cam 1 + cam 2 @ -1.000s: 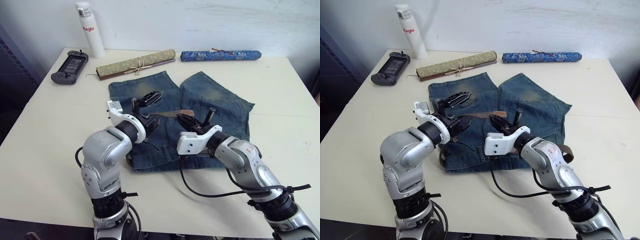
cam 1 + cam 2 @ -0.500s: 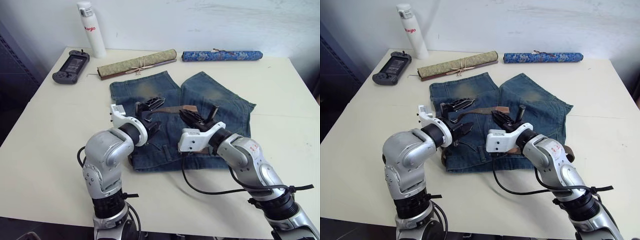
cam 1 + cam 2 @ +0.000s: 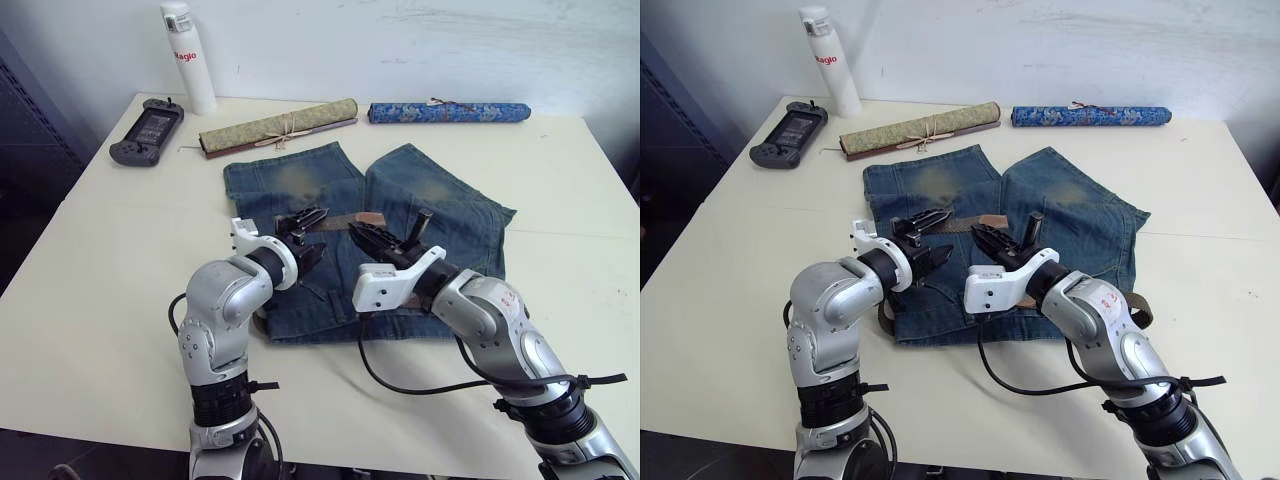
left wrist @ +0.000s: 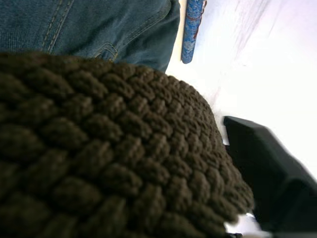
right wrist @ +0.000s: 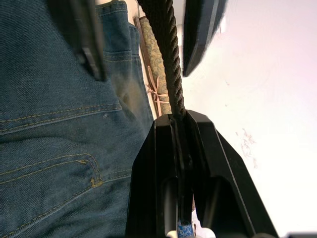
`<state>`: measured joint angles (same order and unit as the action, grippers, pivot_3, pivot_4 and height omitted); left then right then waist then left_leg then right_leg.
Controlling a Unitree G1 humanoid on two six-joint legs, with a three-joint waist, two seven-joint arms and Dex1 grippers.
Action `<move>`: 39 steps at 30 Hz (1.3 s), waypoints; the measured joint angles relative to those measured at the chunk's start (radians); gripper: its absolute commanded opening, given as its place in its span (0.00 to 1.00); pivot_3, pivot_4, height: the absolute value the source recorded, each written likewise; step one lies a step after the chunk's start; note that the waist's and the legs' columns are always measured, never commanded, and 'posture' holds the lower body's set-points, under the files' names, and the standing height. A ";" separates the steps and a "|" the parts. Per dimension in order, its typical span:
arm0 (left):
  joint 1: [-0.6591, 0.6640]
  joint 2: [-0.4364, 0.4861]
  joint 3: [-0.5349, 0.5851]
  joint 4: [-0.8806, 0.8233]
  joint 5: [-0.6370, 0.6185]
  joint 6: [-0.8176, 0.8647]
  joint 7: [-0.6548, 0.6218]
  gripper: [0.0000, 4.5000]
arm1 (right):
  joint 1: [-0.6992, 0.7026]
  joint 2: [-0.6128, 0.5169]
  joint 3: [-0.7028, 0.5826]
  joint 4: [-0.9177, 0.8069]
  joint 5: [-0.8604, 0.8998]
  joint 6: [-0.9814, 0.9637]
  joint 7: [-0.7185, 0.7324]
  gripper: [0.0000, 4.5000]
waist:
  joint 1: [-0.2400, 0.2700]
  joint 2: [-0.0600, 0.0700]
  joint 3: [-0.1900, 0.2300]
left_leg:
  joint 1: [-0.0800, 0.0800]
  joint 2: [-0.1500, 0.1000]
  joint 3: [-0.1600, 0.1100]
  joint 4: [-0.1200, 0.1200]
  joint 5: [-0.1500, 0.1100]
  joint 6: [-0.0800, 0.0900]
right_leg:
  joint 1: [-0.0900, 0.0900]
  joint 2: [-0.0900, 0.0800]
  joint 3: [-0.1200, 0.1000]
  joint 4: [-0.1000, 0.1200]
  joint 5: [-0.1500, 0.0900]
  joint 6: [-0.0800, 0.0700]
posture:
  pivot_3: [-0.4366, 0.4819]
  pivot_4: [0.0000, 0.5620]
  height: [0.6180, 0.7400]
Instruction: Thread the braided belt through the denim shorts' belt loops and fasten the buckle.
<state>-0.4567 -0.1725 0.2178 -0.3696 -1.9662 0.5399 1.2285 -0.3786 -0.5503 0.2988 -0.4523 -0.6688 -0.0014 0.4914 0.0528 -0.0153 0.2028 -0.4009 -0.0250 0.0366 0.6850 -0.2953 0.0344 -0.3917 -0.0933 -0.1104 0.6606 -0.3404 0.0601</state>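
The denim shorts (image 3: 440, 205) lie flat mid-table, legs pointing away from me. The braided belt (image 3: 340, 219) runs dark brown above the shorts between my two grippers, its tapered tip near the right one. More of the belt (image 3: 1140, 310) curls out at the shorts' right edge. My left gripper (image 3: 306, 236) is open, with the belt (image 4: 99, 148) lying across it between its fingers (image 5: 81, 39). My right gripper (image 3: 372, 236) is shut on the belt (image 5: 166, 44), seen edge-on. The arms hide part of the waistband, but a belt loop shows between them; the buckle is hidden.
Along the table's far side stand a white bottle (image 3: 188, 60), a black handheld controller (image 3: 147, 130), a tan roll (image 3: 278, 127) and a blue patterned roll (image 3: 448, 112). A black cable (image 3: 420, 385) loops over the table under my right arm.
My left gripper has dropped lower towards the shorts and closer to the right gripper, and its fingers stand less wide. The right gripper has barely moved. The camera shifted slightly.
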 measured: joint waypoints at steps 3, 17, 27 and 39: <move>0.001 0.000 0.000 -0.004 0.000 0.003 -0.010 0.12 | 0.005 0.006 0.000 0.000 0.005 0.000 0.014 0.00 | 0.000 0.000 0.000 | 0.000 0.000 0.000 0.000 0.000 0.000 | 0.000 0.000 0.000 0.000 0.000 0.000 | 0.48 0.27 0.56; 0.042 0.091 0.110 0.050 0.002 0.256 -0.165 0.00 | 0.077 -0.017 -0.131 -0.057 0.223 0.043 0.128 0.89 | 0.000 0.000 0.000 | 0.000 0.000 0.000 -0.001 0.000 0.000 | 0.000 0.000 0.000 0.000 0.000 0.000 | 0.48 0.27 0.56; 0.125 0.487 0.216 0.166 0.004 0.581 -0.599 0.00 | 0.069 -0.134 -0.316 -0.004 0.746 0.285 0.401 1.00 | -0.021 0.000 0.000 | 0.001 0.002 -0.001 -0.002 0.000 0.000 | 0.000 0.000 0.000 0.000 -0.001 -0.001 | 0.48 0.27 0.56; 0.318 0.629 0.124 0.067 0.006 0.496 -0.707 0.00 | -0.116 -0.199 -0.306 -0.060 1.097 0.738 0.479 1.00 | -0.022 0.001 0.001 | 0.001 0.001 -0.002 -0.003 -0.003 -0.002 | 0.000 -0.002 -0.001 -0.002 -0.001 -0.001 | 0.48 0.27 0.56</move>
<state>-0.1386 0.4564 0.3422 -0.3027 -1.9600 1.0356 0.5216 -0.4947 -0.7489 -0.0073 -0.5120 0.4278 0.7364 0.9704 0.0310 -0.0142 0.2035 -0.4004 -0.0236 0.0341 0.6823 -0.2982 0.0320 -0.3916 -0.0950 -0.1112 0.6583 -0.3411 0.0588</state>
